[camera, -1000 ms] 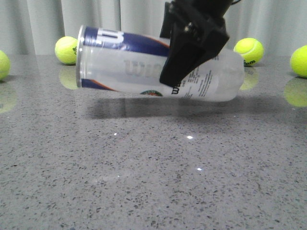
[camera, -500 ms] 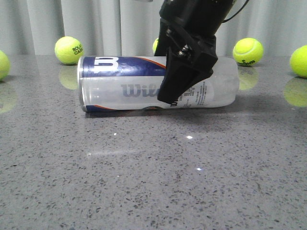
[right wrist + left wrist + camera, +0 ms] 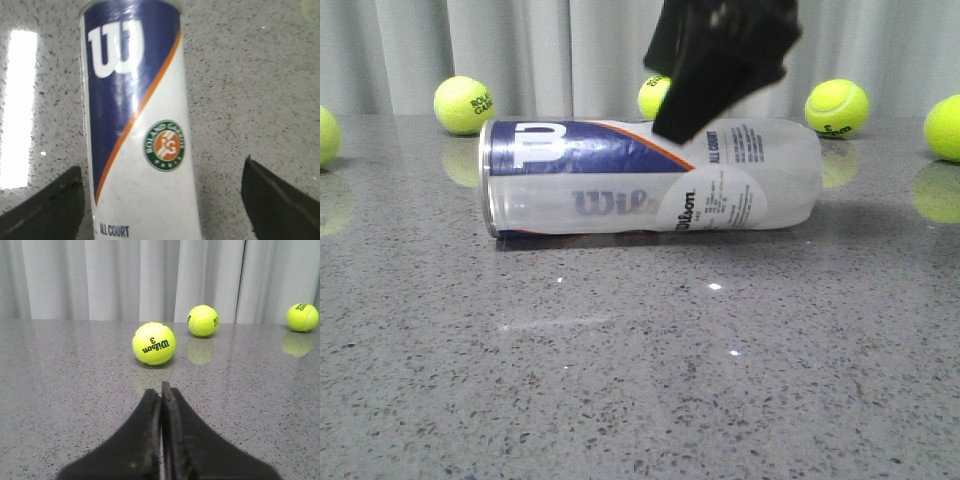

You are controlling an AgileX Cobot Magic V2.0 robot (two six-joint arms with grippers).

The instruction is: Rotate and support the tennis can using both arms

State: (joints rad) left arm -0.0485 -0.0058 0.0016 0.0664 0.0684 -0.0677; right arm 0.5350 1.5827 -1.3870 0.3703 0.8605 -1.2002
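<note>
Tennis can [image 3: 650, 177] lies on its side on tabletop [image 3: 640, 360], looks empty. Right tool [image 3: 160, 200] spread wide above it, not touching; left tool [image 3: 161, 395] pressed closed, empty.

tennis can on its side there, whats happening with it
The tennis can lies on its side on the grey table, metal rim toward the robot's left. The right end effector is open above it, fingers spread clear of both sides and not gripping. The left end effector is shut on nothing, off by some tennis balls. Neither arm holds the can.
</note>
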